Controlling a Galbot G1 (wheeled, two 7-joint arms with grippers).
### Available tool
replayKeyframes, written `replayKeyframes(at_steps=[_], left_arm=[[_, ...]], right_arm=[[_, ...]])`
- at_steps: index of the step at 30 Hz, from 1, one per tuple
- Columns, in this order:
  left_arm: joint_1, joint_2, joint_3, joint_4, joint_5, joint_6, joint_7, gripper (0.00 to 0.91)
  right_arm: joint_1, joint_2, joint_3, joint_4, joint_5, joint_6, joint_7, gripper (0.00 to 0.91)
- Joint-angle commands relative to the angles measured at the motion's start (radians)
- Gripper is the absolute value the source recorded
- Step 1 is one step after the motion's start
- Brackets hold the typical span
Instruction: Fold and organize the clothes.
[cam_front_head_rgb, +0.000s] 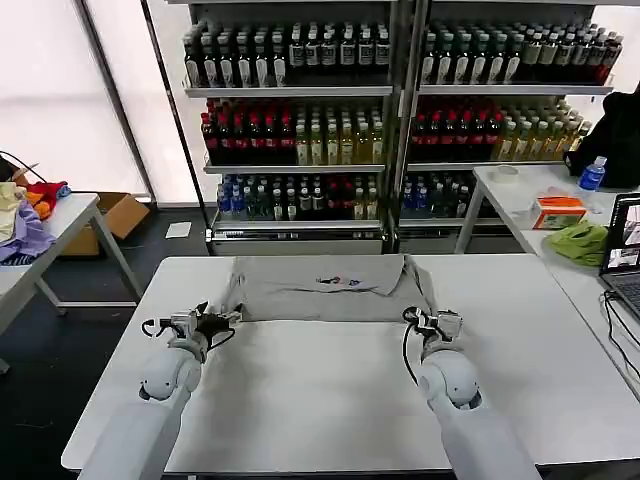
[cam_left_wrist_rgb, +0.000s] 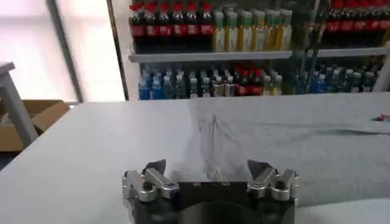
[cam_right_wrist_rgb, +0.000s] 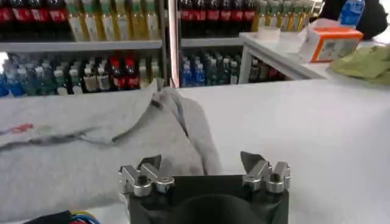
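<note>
From my left wrist, the grey shirt (cam_left_wrist_rgb: 286, 143) runs off the picture's edge, so its far sleeve and most of its chest print are cut away. From my right wrist the same shirt (cam_right_wrist_rgb: 79, 152) is cropped at the other side, and its print is too blurred to read. The body of my left end effector (cam_left_wrist_rgb: 210, 176) is cut off below its open fingers, as is my right end effector (cam_right_wrist_rgb: 204, 173). From my head, the print (cam_front_head_rgb: 338, 281) is too small to make out.
</note>
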Motion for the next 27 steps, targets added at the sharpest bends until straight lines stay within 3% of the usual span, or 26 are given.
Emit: replayKeyframes(at_steps=[1,2,3,19,27], left_arm=[[0.002,-0.001,0.008,0.033,-0.001,0.007,-0.002,0.081],[0.005,0.001,0.013,0.033,-0.001,0.010,-0.003,0.050],[0.009,0.003,0.018,0.032,0.000,0.011,-0.002,0.010],[0.110,0.036,-0.002,-0.106,-0.015,0.023,-0.004,0.010],[0.276,0.074,-0.050,-0.381,-0.034,0.034,-0.023,0.010]], right_arm=[[-0.019,0.006,-0.003,-0.049,-0.004,-0.004,-0.015,0.343],[-0.021,0.007,-0.003,-0.051,-0.004,-0.003,-0.018,0.091],[-0.024,0.008,-0.003,-0.050,-0.004,-0.003,-0.020,0.000],[-0.082,-0.010,-0.011,0.092,-0.006,-0.005,0.016,0.000],[-0.215,-0.057,0.023,0.348,-0.030,-0.003,0.043,0.000]])
